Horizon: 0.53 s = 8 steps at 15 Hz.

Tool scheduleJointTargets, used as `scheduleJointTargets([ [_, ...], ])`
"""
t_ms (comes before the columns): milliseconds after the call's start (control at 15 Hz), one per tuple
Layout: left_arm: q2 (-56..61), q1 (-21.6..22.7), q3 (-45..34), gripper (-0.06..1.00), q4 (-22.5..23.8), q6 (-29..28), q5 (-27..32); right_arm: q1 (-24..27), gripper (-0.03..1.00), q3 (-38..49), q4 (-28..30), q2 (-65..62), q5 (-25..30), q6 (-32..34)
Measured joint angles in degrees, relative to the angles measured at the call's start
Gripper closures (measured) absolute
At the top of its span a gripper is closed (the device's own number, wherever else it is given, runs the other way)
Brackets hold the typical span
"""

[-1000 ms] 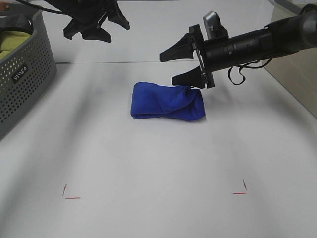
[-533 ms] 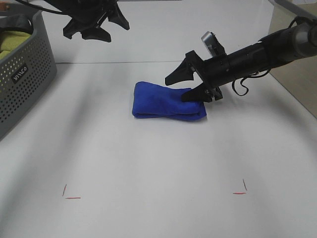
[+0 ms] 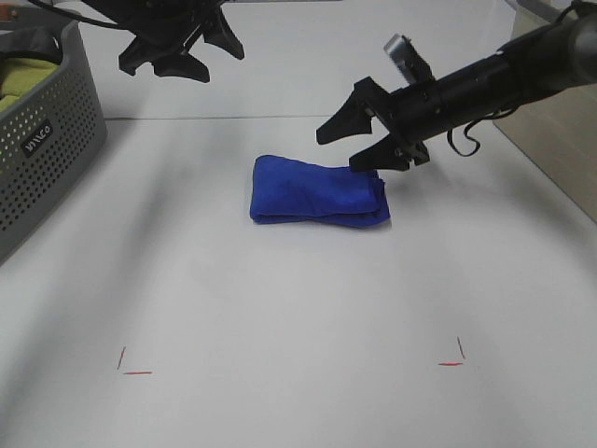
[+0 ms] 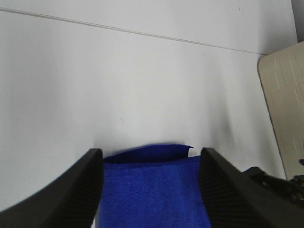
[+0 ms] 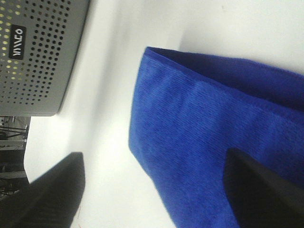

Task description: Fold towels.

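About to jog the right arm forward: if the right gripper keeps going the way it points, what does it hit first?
Probably the blue towel: the open right gripper points down-left over its right end. Height is unclear.

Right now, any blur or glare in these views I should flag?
Exterior high: sharp, even light, soft shadows beside the towel. Left wrist: left gripper fingers soft-edged, table bright. Right wrist: right gripper fingers blurred dark, basket sharp, white glare between basket and towel.

Lab-style robot test bench, not a home. Bare white tabletop [image 3: 280,308] carries thin red corner marks [image 3: 135,369] framing a work zone; two black robot arms with cabled cameras reach in over it. Grey perforated plastic basket [image 3: 47,149] sits at the table's edge.
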<state>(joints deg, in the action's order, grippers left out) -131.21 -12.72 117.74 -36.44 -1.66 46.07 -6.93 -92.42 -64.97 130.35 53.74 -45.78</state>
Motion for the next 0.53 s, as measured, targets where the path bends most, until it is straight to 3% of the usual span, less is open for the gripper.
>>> scheduleJointTargets([
  [267, 1.09, 0.00, 0.00, 0.37, 2.29, 1.38, 3.50, 0.00, 0.21, 0.00, 5.04, -5.67, 1.32, 4.58],
  [400, 4.47, 0.00, 0.00, 0.37, 8.59, 1.66, 10.60, 0.00, 0.21, 0.00, 13.24, -10.77, 6.02, 11.17],
  [533, 7.56, 0.00, 0.00, 0.37, 11.57, 1.66, 17.13, 0.00, 0.21, 0.06, 18.22, -14.32, 9.63, 16.21],
])
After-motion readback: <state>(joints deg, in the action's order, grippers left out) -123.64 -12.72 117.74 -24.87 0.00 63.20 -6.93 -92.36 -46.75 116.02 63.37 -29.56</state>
